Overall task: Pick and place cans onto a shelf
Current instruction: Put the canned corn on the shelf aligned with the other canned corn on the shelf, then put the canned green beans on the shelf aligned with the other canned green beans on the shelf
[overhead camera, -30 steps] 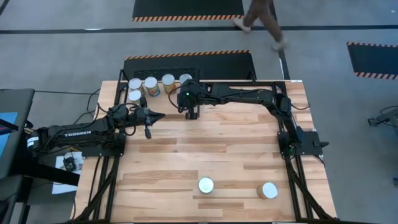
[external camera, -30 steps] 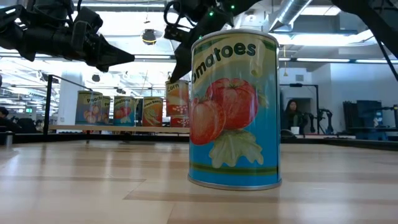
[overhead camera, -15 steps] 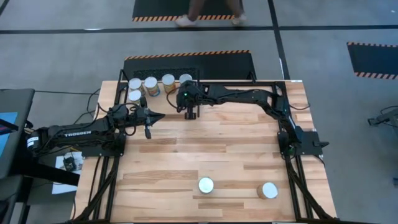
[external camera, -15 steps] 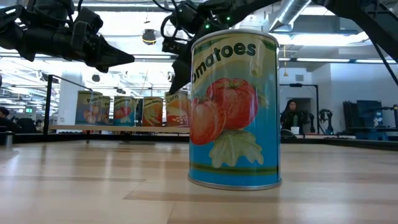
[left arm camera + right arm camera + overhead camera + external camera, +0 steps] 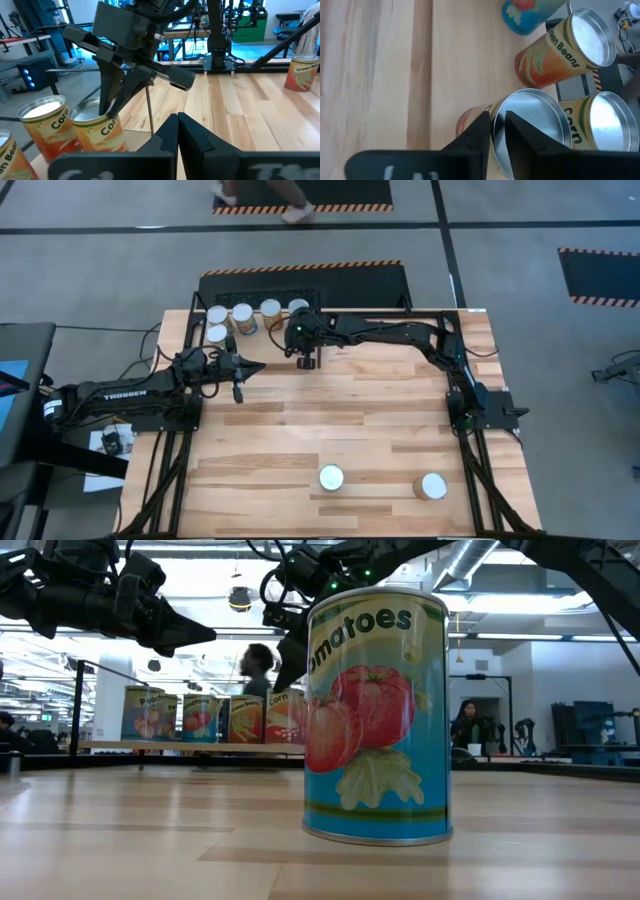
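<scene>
My right gripper (image 5: 306, 358) is at the table's far left, letting go of an orange Corn can (image 5: 97, 127), which stands upright on the shelf (image 5: 180, 746) at the right end of the row in the low view (image 5: 285, 718). Several other cans (image 5: 241, 314) stand on the shelf beside it. Two more cans (image 5: 331, 477) (image 5: 432, 486) stand on the tabletop near the front edge; the nearer one fills the low view as a blue tomato can (image 5: 375, 715). My left gripper (image 5: 258, 367) is shut and empty, above the table just in front of the shelf. My right gripper is letting go of the Corn can's top rim (image 5: 495, 142), at the side of the can that faces the table's middle. The rim sits between the two fingers (image 5: 106, 95), which come down from above at a slant. The can stands upright with its bottom on the shelf.
A dark mat with a striped edge (image 5: 300, 284) lies beyond the table's far edge. A person (image 5: 258, 665) passes behind the table and another (image 5: 466, 725) is farther back. Bare plank tabletop (image 5: 340, 410) lies between the shelf and the two front cans.
My right gripper has gone down and slightly toward the far edge with the Corn can, which was lifted above the row and now stands level with the other cans on the shelf. A person has walked past behind the table.
</scene>
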{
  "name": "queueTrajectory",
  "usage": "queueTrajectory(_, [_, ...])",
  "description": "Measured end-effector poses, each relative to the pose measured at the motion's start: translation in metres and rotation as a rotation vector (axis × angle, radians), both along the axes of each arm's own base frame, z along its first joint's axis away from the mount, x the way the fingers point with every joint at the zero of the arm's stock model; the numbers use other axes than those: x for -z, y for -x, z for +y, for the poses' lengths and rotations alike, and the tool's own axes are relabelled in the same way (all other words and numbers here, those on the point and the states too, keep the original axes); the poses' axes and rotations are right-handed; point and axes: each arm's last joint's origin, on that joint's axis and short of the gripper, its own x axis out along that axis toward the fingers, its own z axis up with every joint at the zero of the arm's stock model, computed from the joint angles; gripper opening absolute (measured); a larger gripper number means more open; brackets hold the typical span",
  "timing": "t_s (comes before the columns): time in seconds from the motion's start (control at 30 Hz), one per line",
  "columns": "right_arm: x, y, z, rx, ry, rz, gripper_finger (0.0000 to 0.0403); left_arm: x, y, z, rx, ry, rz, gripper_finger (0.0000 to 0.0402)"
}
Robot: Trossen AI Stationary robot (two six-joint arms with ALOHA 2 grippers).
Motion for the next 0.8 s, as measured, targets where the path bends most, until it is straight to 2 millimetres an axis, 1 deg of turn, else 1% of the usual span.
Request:
queueTrajectory(0.17, [-0.002,-0.001,0.0,-0.015,0.02,-0.011,0.0088,0.0,0.0,0.0,-0.001,0.0,0.0,0.0])
queueTrajectory(0.27, [-0.009,0.0,0.004,-0.038,0.055,-0.011,0.0085,0.0,0.0,0.0,-0.001,0.0,0.001,0.0])
queueTrajectory(0.37, [-0.027,0.006,0.011,-0.036,0.111,-0.019,0.0071,0.0,0.0,0.0,-0.001,0.0,0.001,0.0])
queueTrajectory(0.47, [-0.047,0.014,0.022,-0.049,0.148,-0.029,0.0042,0.001,0.0,0.0,0.0,0.002,0.007,0.0])
queueTrajectory(0.53, [-0.058,0.021,0.029,-0.075,0.143,-0.072,0.0015,0.001,0.0,0.0,0.0,0.005,0.014,0.0])
queueTrajectory(0.6, [-0.064,0.027,0.037,-0.1,0.137,-0.14,0.0009,0.002,0.0,0.0,0.0,0.006,0.018,0.0])
queueTrajectory(0.63, [-0.063,0.031,0.041,-0.106,0.132,-0.171,0.0011,0.002,0.0,0.0,0.0,0.006,0.017,0.0])
queueTrajectory(0.7, [-0.054,0.036,0.051,-0.116,0.136,-0.239,0.001,0.002,0.0,0.0,-0.001,0.006,0.017,0.0])
queueTrajectory(0.77, [-0.04,0.045,0.063,-0.139,0.143,-0.29,0.0006,0.002,0.0,0.0,0.0,0.007,0.018,0.0])
queueTrajectory(0.8, [-0.033,0.049,0.07,-0.147,0.147,-0.347,0.0005,0.002,0.0,0.0,0.0,0.007,0.018,0.0])
